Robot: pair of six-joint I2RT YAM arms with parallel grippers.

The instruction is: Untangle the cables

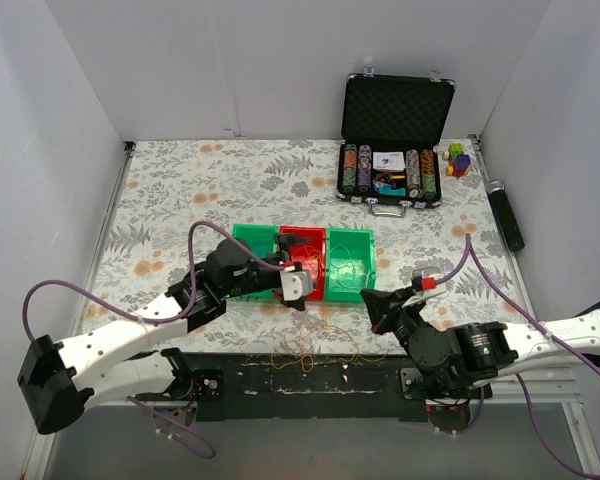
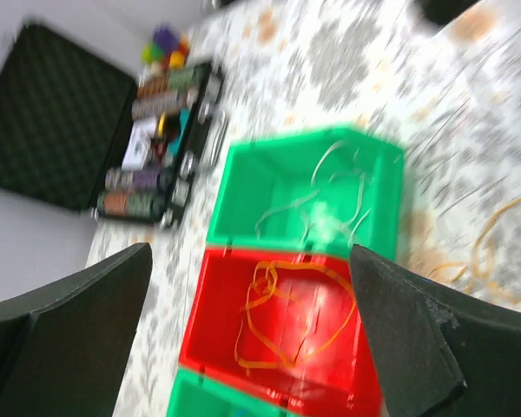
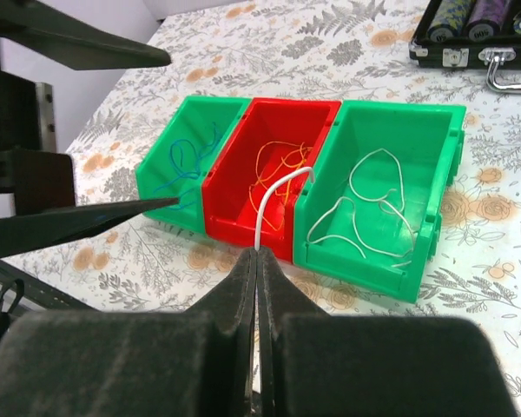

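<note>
The right gripper (image 3: pixel 257 261) is pressed together to a hairline on a white cable (image 3: pixel 273 187), which arcs away toward the wall shared by the red bin (image 3: pixel 291 104) and the right green bin (image 3: pixel 399 109), where more white loops lie. The left gripper (image 2: pixel 250 261) is spread wide, empty, above the orange cables (image 2: pixel 278 304) in the red bin. Yellow cables (image 1: pixel 310 352) are seen loose on the table (image 1: pixel 180 180) at its near edge. The wires are judged very light, limp and slippery; a hold is best taken at a free end or raised loop.
</note>
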